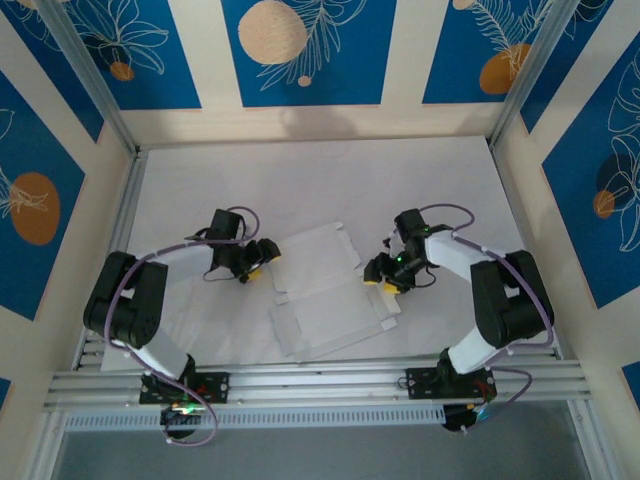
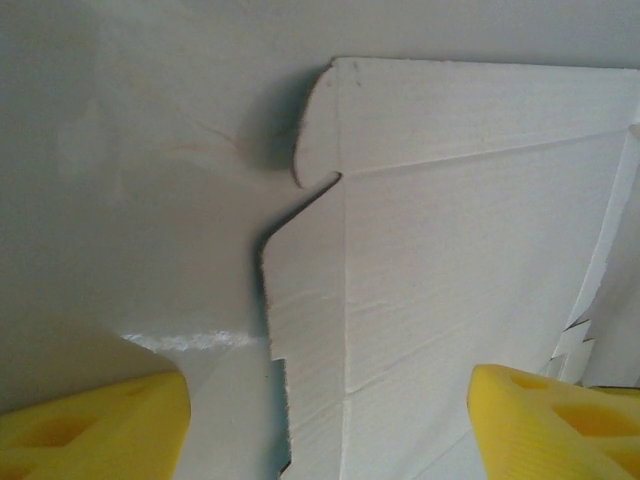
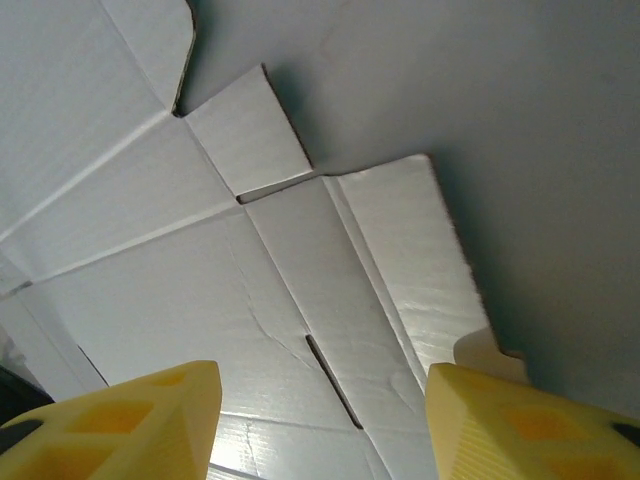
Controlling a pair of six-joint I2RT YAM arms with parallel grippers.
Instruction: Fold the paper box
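Top view: the paper box (image 1: pixel 322 290) lies as a flat die-cut sheet, white side up, on the counter (image 1: pixel 420 180). It sits between the left fingers (image 1: pixel 256 268) and the right fingers (image 1: pixel 374 283), one pair at each side edge. No walls are raised yet and nothing lies on the sheet.

Left wrist: the left fingers (image 2: pixel 90 430) are spread and grip nothing. The sheet's cut edge runs between them, with one finger over bare counter and the other over card.

Right wrist: the right fingers (image 3: pixel 530 425) are apart and empty. A side flap and its slot lie between them.

My read is that the side flaps go up first. I would slip one finger under each edge and hinge along the score, working both sides together so the sheet cannot slide.
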